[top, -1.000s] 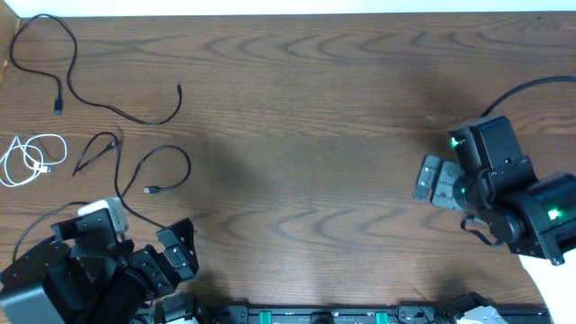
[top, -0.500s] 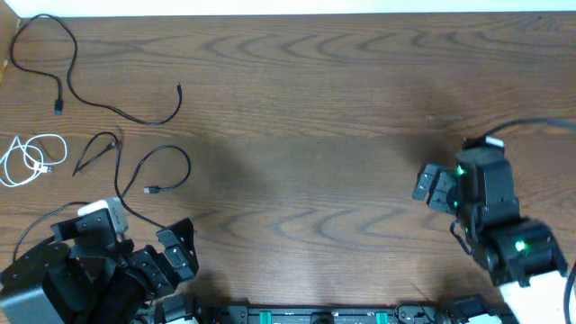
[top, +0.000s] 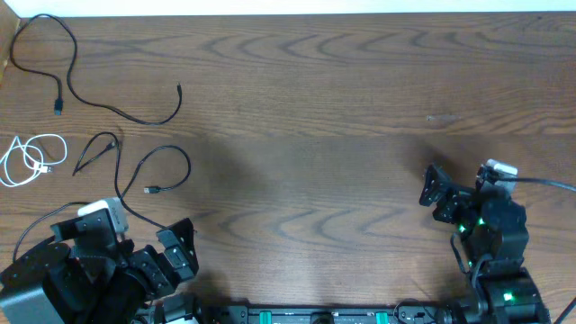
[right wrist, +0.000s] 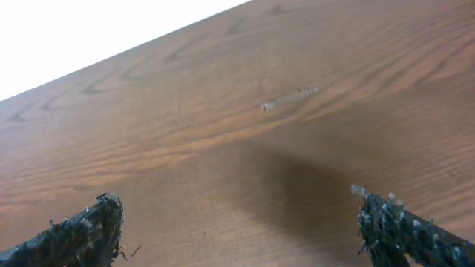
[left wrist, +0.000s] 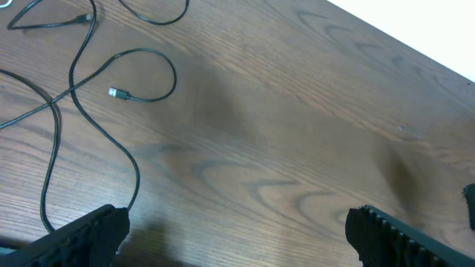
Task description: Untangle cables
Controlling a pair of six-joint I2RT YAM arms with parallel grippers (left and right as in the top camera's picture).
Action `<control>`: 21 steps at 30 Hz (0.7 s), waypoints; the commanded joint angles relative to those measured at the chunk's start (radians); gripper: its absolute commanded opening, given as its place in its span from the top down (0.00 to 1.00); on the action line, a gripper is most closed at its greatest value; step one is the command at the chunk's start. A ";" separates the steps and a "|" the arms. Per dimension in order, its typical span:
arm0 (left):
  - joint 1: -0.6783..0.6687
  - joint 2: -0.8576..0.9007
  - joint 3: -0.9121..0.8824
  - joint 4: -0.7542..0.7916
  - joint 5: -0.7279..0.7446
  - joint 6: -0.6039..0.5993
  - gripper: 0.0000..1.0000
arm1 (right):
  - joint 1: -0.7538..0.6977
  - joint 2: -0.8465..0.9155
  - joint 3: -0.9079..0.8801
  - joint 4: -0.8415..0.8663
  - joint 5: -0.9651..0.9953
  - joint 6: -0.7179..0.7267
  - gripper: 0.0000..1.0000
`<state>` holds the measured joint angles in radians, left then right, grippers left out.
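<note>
The cables lie at the table's left side. A long black cable point(top: 117, 112) snakes from the far left corner. A short white cable point(top: 27, 160) sits coiled at the left edge. Beside it are a small folded black cable point(top: 94, 153) and a looped black cable point(top: 171, 166), whose plug point(left wrist: 113, 93) also shows in the left wrist view. My left gripper point(top: 178, 248) stands open at the front left, just short of that loop, and its fingers point(left wrist: 82, 236) hold nothing. My right gripper point(top: 436, 193) is open over bare wood, far from every cable, with empty fingers point(right wrist: 83, 231).
A pale scratch point(top: 430, 118) marks the wood beyond the right gripper. A black rail with green tabs point(top: 315, 315) runs along the front edge. The table's far edge point(top: 288, 9) meets a white strip.
The right arm has come down lower and turned, its gripper still open. The left arm and the cables have not moved.
</note>
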<state>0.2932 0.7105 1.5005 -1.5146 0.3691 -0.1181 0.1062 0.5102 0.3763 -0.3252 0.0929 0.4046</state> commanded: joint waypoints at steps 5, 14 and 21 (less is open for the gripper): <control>-0.002 -0.001 0.009 0.000 0.012 0.012 0.02 | -0.015 -0.179 -0.169 0.122 -0.045 -0.017 0.01; -0.002 -0.001 0.009 0.000 0.012 0.012 0.02 | -0.015 -0.355 -0.259 0.135 -0.038 -0.017 0.01; -0.002 -0.001 0.009 0.000 0.012 0.013 0.02 | -0.015 -0.401 -0.261 0.145 0.007 -0.017 0.01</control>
<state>0.2932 0.7105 1.5005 -1.5143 0.3691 -0.1181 0.0990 0.1303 0.1249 -0.1879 0.0708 0.4007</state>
